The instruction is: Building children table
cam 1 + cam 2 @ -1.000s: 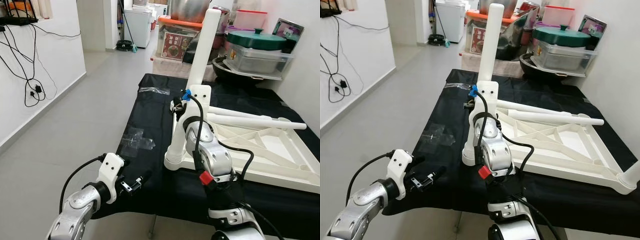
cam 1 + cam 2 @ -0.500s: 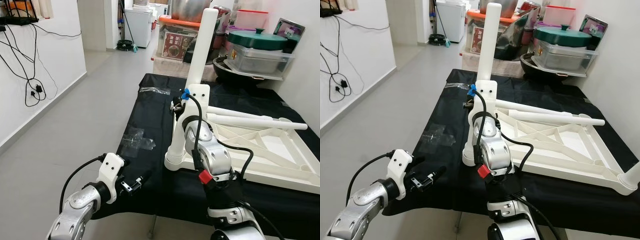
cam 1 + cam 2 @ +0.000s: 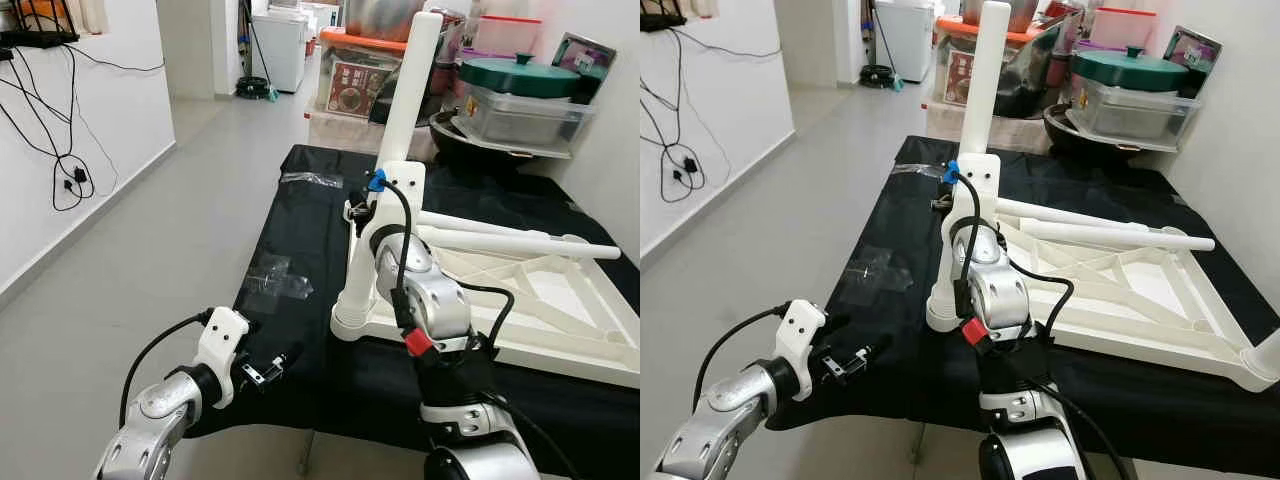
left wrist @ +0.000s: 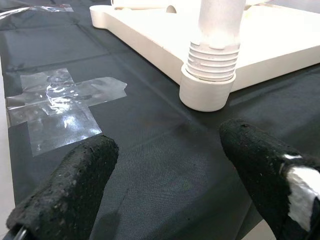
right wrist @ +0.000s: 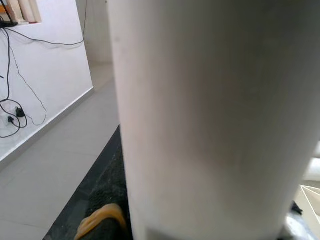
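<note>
Tape (image 3: 272, 282) sticks to the black table (image 3: 300, 240) at 9 o'clock. Left tool (image 3: 262, 371) waits at 7 o'clock, fingers spread and holding nothing. Right tool (image 3: 362, 213) grips the tall white leg (image 3: 405, 95), standing in the upside-down tabletop (image 3: 560, 300) at 3 o'clock.

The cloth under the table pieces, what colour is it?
Black. The cloth shows best in the left eye view, under the white tabletop.
</note>
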{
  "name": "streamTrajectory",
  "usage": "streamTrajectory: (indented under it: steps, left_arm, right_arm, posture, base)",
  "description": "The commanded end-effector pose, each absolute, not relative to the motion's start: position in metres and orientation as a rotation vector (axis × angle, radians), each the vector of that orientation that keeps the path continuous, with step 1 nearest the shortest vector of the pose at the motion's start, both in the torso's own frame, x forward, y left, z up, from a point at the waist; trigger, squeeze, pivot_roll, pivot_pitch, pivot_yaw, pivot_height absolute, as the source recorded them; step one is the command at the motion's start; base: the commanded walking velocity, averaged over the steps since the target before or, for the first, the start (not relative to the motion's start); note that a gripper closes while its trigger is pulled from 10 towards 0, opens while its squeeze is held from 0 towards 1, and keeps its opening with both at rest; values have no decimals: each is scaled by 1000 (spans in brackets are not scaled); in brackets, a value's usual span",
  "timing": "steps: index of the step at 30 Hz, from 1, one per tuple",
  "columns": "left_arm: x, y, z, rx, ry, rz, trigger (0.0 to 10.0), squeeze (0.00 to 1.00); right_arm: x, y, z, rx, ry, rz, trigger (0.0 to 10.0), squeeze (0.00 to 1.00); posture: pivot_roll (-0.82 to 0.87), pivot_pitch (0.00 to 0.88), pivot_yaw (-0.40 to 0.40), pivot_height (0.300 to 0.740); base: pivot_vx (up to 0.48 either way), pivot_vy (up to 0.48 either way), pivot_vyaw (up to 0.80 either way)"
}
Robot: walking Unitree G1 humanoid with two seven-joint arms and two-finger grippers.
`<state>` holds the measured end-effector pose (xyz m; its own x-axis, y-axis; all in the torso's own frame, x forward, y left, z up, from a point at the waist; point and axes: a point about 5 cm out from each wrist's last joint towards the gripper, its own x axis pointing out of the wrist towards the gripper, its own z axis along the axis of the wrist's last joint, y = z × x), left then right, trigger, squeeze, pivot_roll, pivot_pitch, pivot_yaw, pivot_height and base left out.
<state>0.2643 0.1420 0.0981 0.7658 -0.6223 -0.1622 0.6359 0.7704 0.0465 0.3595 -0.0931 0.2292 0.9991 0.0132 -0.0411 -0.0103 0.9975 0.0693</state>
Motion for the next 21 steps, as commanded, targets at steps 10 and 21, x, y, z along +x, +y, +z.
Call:
streamTrajectory:
  steps: [10, 21]
  left_arm:
    - [263, 141, 94, 112, 156, -692, 10000, 0]
    - [265, 142, 94, 120, 157, -700, 10000, 0]
  right_arm:
    - [361, -118, 206, 45, 139, -76, 10000, 0]
    - [354, -122, 205, 90, 120, -102, 10000, 0]
  posture:
    - [25, 0, -111, 740]
    - [16, 0, -97, 740]
  base:
    - [0, 0, 0]
    - [0, 0, 0]
